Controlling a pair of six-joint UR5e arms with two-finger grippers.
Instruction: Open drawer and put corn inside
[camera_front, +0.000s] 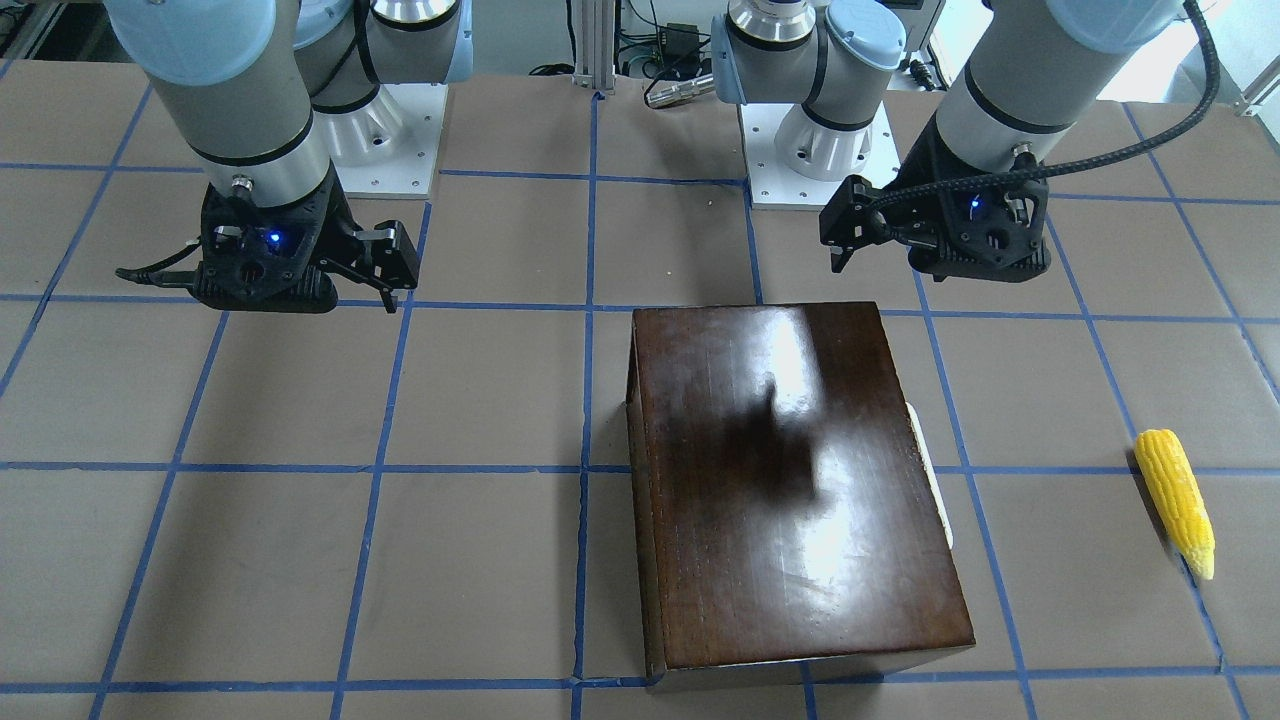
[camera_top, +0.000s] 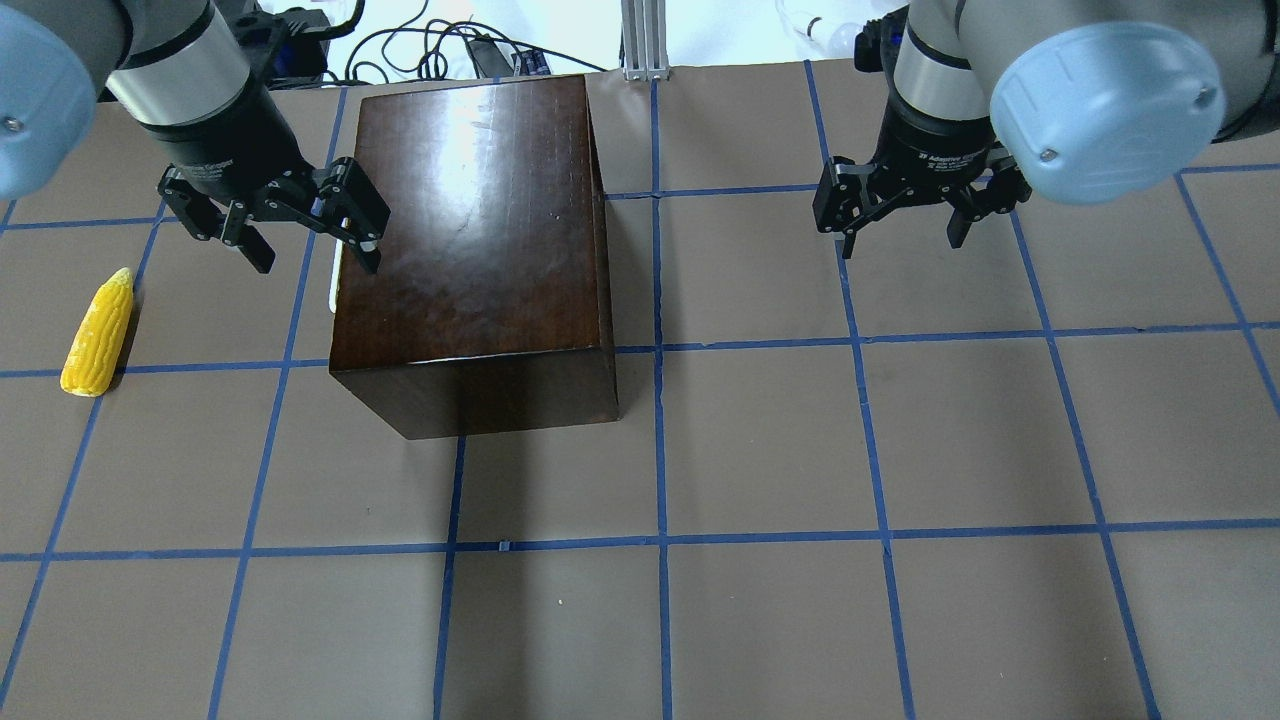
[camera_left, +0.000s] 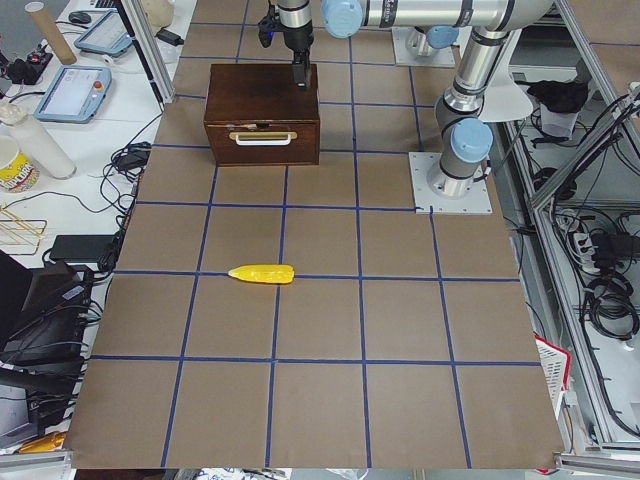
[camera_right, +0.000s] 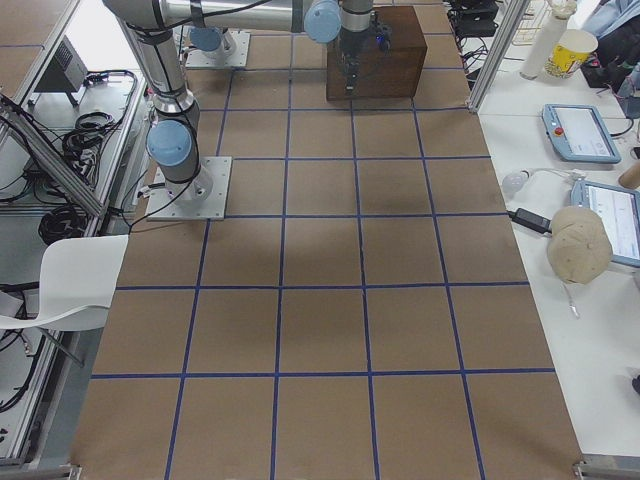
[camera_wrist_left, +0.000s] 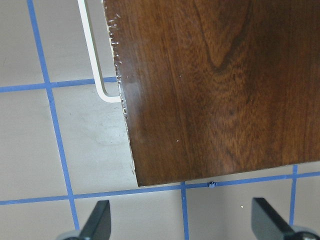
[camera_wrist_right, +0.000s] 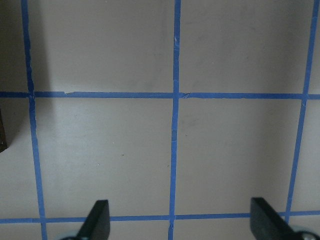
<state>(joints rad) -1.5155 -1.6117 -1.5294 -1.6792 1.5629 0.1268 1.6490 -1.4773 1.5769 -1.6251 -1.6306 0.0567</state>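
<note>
Hovering with both pairs of jaws spread and empty! Front-facing view: my left gripper (camera_front: 845, 235) hangs past the glossy dark-brown wooden box (camera_front: 790, 480), and my right gripper (camera_front: 390, 265) is well off to the other side.

Overhead: one left fingertip (camera_top: 372, 262) overlaps the box's top edge. The thin whitish handle (camera_top: 334, 275) sits between my left jaws, and the bright yellow ribbed toy corn cob (camera_top: 98, 335) lies well outside them.

Left side view: the dark-fronted wooden drawer (camera_left: 262, 152) is shut.

Left wrist: the handle sits off-centre, towards one finger. If I drop like this, I reckon a finger hits the lid, or a poor pinch slips and drags the whole box.

Right wrist: only the brown table with blue tape lines (camera_wrist_right: 100, 150) lies between my jaws.
</note>
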